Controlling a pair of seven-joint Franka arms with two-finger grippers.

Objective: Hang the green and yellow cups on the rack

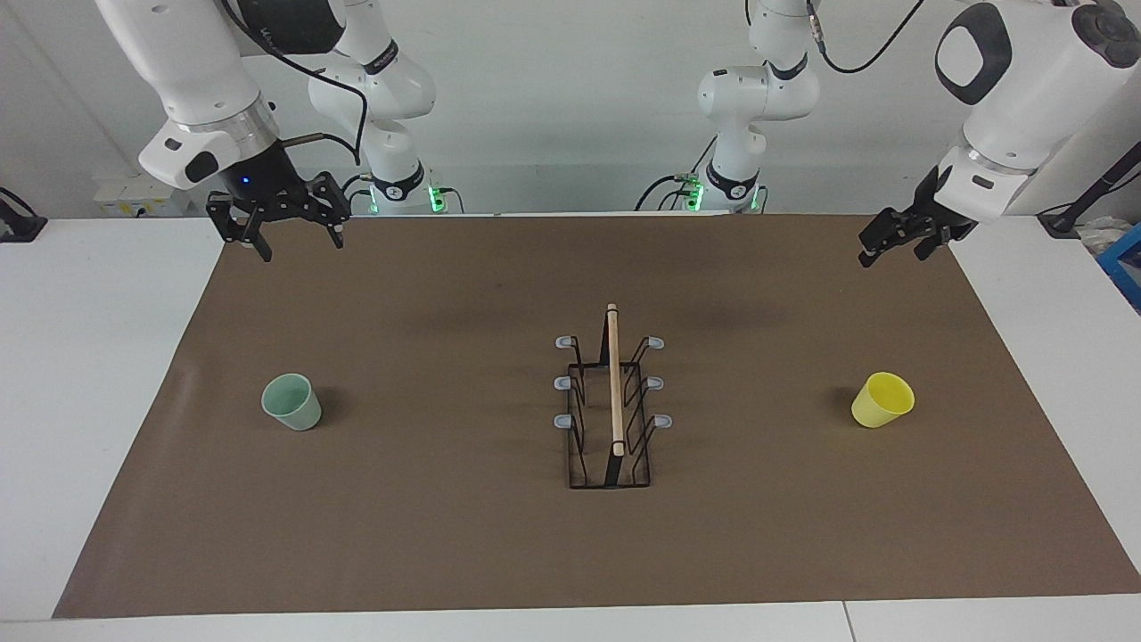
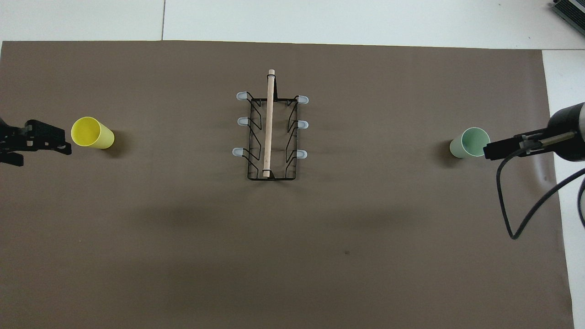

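left end effector (image 1: pixel 895 246) spread, raised over mat edge | right end effector (image 1: pixel 290 234) spread, raised over mat edge | rack (image 1: pixel 611 412) mid-mat, bar running toward robots | green cup (image 1: pixel 291 401), yellow cup (image 1: pixel 882 399) upright, well apart, open mat (image 1: pixel 446 535) around.

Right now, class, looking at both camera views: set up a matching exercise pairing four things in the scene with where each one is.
Things:
1. green cup
2. yellow cup
3. rack
4. left gripper

Places:
A. middle of the brown mat
B. toward the left arm's end of the table, standing on the mat
C. raised beside the yellow cup, at the left arm's end
D. toward the right arm's end of the table

Pairs: 1-D, 2-B, 3-A, 4-C
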